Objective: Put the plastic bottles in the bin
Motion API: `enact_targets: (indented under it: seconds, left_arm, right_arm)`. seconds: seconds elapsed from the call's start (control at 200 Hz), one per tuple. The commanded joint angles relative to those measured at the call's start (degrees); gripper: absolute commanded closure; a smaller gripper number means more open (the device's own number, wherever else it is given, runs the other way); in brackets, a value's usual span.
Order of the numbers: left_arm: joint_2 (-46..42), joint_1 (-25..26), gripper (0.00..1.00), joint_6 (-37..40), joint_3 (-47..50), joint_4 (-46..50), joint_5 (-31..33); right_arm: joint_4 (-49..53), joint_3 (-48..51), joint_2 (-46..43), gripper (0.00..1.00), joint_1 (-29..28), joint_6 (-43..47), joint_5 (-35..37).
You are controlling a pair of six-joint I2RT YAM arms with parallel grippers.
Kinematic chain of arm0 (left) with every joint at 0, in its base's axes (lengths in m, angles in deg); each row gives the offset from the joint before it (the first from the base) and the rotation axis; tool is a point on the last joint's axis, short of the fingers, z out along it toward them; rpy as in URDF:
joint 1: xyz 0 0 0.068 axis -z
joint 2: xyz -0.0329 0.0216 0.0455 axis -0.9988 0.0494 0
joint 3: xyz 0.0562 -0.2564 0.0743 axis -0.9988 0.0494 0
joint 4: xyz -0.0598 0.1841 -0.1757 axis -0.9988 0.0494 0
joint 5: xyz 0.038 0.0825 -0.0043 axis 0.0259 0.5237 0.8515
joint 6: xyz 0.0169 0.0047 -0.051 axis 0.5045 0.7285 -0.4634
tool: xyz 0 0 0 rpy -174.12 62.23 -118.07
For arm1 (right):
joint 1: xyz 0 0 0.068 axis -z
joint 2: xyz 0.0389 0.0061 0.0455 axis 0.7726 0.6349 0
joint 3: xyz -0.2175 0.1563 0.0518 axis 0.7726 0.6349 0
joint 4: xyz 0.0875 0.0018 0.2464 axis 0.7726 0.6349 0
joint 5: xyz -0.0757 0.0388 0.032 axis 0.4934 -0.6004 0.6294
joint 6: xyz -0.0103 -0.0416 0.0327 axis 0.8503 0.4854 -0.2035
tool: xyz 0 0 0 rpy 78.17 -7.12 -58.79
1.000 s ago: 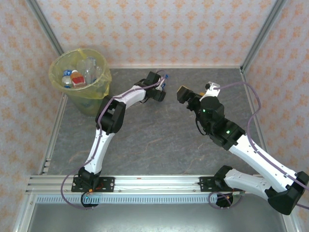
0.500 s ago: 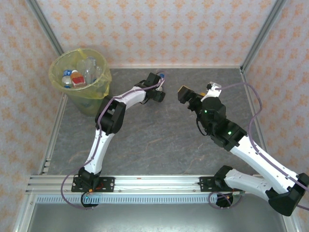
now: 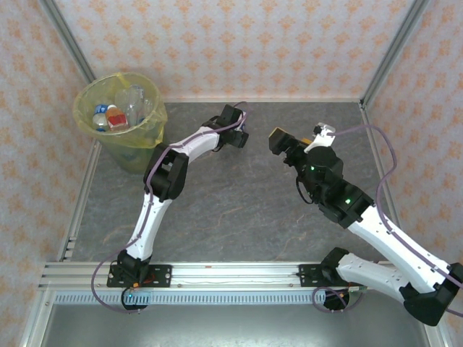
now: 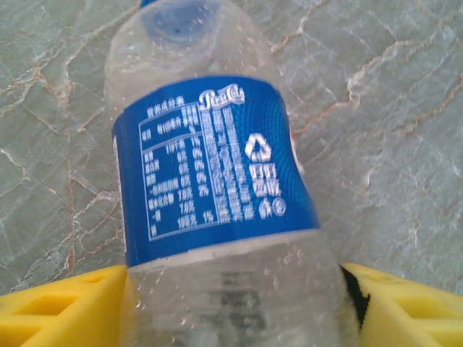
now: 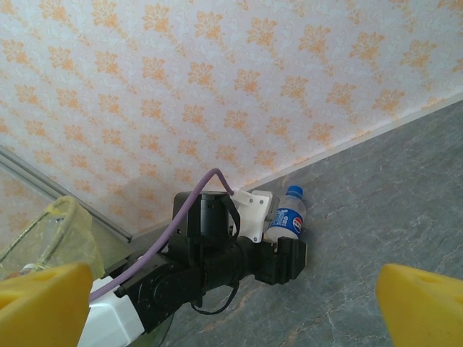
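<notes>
A clear plastic bottle point(image 4: 217, 181) with a blue label and blue cap sits between the yellow fingers point(image 4: 65, 307) of my left gripper point(image 4: 231, 303), which is shut on its lower body. In the right wrist view the same bottle point(image 5: 288, 217) pokes out cap-up from the left gripper point(image 5: 289, 256), near the back wall. The left gripper point(image 3: 235, 136) is at the back middle of the table. The bin point(image 3: 137, 148), lined with a yellow bag, stands at the back left and holds several bottles point(image 3: 116, 116). My right gripper point(image 3: 278, 139) is open and holds nothing.
The grey marbled table point(image 3: 239, 210) runs to patterned walls at the back and sides. A metal frame post point(image 3: 391, 54) rises at the back right corner. The right gripper's yellow fingers point(image 5: 423, 311) point at the left arm's wrist point(image 5: 210, 253).
The left gripper has turned a little with the bottle, so the blue cap seen beyond it from above is now covered. The right arm has drifted slightly right.
</notes>
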State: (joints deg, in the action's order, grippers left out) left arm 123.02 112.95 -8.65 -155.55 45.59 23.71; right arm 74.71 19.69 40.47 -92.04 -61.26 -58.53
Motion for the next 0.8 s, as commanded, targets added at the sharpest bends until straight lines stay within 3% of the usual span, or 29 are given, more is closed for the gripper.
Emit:
enact_targets:
  seconds: [0.0,0.11,0.29,0.526,0.626,0.791]
  left_arm:
    - [1.75,-0.03,0.33,-0.59,-1.7,1.63,-0.29]
    - [0.56,0.02,0.47,-0.72,-0.5,1.44,-0.91]
    - [-4.37,-0.03,0.49,-1.95,5.27,-1.34,-1.56]
    - [-17.6,0.08,0.49,-8.7,18.92,-10.68,-6.03]
    - [-25.3,0.1,0.49,-13.97,27.02,-17.39,-8.8]
    - [-39.49,0.31,0.49,-23.51,41.77,-31.22,-12.49]
  right_arm:
    - [0.77,0.88,-0.99,0.0,0.32,-0.61,0.72]
    - [0.38,1.06,-0.64,0.0,0.14,-0.68,0.55]
    - [-0.22,0.47,0.65,0.0,0.14,-0.15,0.23]
    - [0.84,-2.26,3.85,0.0,0.27,-0.95,1.83]
    - [-0.21,-2.04,4.84,0.0,1.22,-1.17,-1.18]
    - [-3.61,0.27,5.42,0.08,5.05,-4.23,-10.58]
